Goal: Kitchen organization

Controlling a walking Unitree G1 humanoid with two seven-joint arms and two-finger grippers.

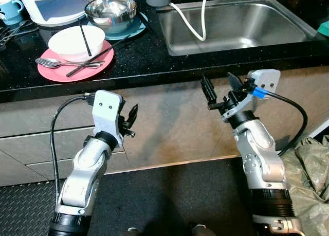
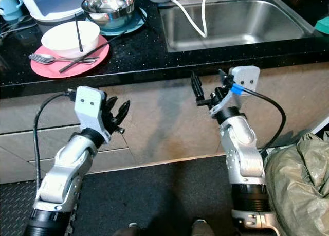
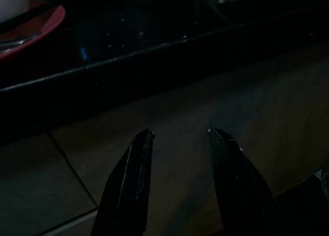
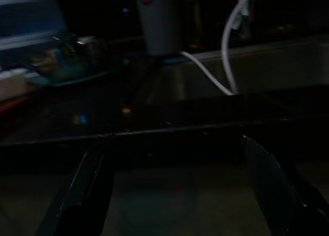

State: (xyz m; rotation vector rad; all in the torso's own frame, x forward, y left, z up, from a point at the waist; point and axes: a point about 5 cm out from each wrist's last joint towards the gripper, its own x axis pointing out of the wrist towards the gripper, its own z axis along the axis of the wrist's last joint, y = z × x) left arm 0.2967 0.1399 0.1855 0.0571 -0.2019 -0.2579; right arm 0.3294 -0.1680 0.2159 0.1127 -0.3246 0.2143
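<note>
Nearest to us, both our arms are raised before the beige cabinet front (image 1: 169, 118), below the black counter (image 1: 144, 56). Our left gripper (image 1: 129, 122) holds nothing, its fingers a narrow gap apart. Our right gripper (image 1: 222, 90) is spread wide and empty, just under the counter's edge. Up on the counter, from the left, a pink plate (image 1: 56, 71) carries a white bowl (image 1: 72, 40), a fork (image 1: 51, 62) and dark chopsticks (image 1: 95, 57). Beside it a steel bowl (image 1: 110, 11) sits on a blue plate (image 1: 134, 28). Farther right lies the steel sink (image 1: 236, 22), with a white hose (image 1: 198, 25) hanging into it.
</note>
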